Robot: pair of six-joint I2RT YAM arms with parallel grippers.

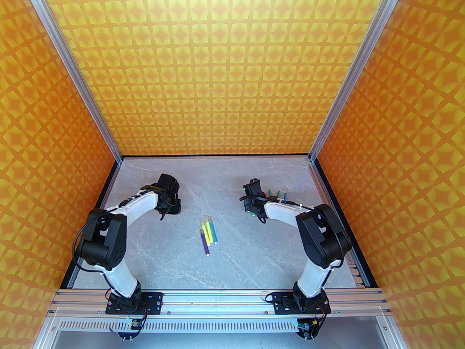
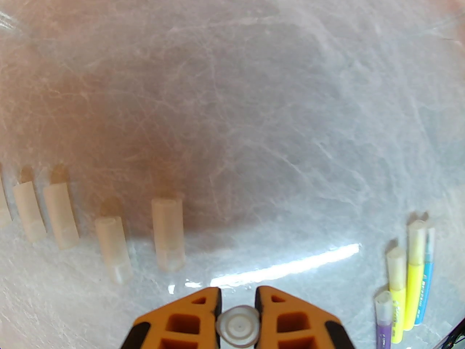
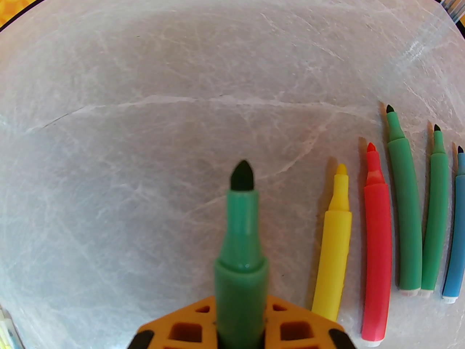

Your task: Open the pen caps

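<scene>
Grey marble tabletop (image 1: 254,260) gleams. Left gripper (image 2: 238,300) pinches a light, likely slippery cap (image 2: 238,326). Right gripper (image 3: 241,304) clamps the stiff green pen (image 3: 241,231) by its barrel.

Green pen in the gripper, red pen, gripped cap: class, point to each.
Green pen (image 3: 241,249): right wrist view, its neck below the tip.
Red pen (image 3: 378,245): right wrist view, mid-barrel.
Cap (image 2: 238,326): left wrist view, its round end.

Four capped pens (image 1: 208,233), one purple, two yellow and one blue, lie side by side. To their left, clear loose caps (image 2: 112,249) lie in a ragged row, and one more cap (image 2: 238,325) is held up end-on. To their right lie five uncapped pens (image 3: 376,253), yellow, red, two green and blue, tips bare. Another green pen (image 3: 241,245) is held up, uncapped.
</scene>
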